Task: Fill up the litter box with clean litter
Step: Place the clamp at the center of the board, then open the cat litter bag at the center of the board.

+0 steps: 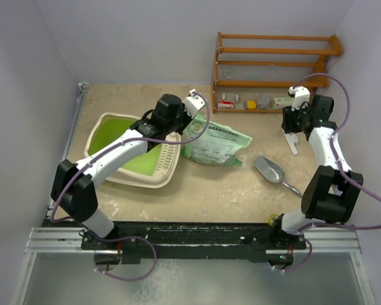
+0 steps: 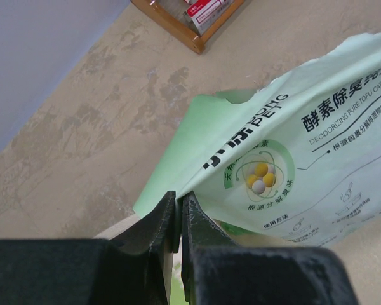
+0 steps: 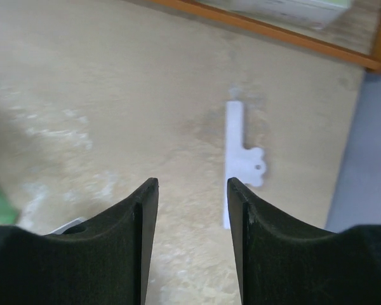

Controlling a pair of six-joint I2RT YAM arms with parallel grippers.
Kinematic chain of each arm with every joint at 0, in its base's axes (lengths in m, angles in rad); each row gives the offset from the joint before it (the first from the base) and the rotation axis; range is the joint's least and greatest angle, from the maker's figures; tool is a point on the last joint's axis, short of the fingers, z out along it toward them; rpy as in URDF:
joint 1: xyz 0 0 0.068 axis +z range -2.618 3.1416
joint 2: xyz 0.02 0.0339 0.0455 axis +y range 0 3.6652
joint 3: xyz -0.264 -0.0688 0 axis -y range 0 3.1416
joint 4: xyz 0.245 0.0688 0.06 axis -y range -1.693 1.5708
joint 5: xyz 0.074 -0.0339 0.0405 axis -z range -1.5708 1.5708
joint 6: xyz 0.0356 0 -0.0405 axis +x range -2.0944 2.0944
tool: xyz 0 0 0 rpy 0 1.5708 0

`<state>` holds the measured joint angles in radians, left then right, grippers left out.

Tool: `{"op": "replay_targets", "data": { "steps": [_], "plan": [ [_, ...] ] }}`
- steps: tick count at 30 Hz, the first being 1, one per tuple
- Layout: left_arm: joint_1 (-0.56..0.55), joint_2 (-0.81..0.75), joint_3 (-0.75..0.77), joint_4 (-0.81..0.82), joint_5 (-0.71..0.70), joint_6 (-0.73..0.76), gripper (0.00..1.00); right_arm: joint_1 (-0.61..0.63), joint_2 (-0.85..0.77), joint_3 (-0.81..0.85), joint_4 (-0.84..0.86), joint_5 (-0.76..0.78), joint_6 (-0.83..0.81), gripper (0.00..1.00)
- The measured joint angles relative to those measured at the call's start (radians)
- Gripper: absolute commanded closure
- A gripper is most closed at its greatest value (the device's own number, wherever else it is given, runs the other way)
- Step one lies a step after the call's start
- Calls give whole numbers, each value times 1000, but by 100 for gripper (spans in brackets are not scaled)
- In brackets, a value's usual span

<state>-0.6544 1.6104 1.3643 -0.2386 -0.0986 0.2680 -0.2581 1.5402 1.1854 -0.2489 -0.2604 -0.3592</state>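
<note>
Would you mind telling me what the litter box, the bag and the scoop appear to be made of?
The litter box looks like moulded plastic: cream, with a smooth rounded rim and a matte green inside. The bag seems to be thin printed plastic film, slightly glossy and creased. The scoop is probably metal, given its shiny grey bowl.

Premises are presenting as a robotics test cell, not a home: plain pale walls (image 1: 25,76) are enclosing a stone-patterned tabletop (image 1: 209,197), an aluminium mounting rail (image 1: 51,239) is running along the frame's bottom, and a wooden rack (image 1: 273,63) is standing upper right.
</note>
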Motion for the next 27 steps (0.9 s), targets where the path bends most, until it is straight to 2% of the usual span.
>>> {"op": "replay_targets", "data": {
  "steps": [5,11,18,24,26,27],
  "plan": [
    [0,-67,-69,19,43,-24,97,-2,-32,43,-131,-195,13,49],
    [-4,-123,-121,22,78,-45,96,-1,41,140,-304,-433,18,47],
    [-13,-148,-135,21,87,-43,73,-1,121,149,-429,-573,-5,41],
    [-13,-172,-128,12,92,-39,68,-1,112,149,-461,-604,-44,40],
    [-13,-183,-119,7,95,-36,59,-1,111,149,-470,-628,-54,39],
    [-13,-191,-114,4,95,-31,45,-1,113,150,-479,-642,-60,39]
  ]
}}
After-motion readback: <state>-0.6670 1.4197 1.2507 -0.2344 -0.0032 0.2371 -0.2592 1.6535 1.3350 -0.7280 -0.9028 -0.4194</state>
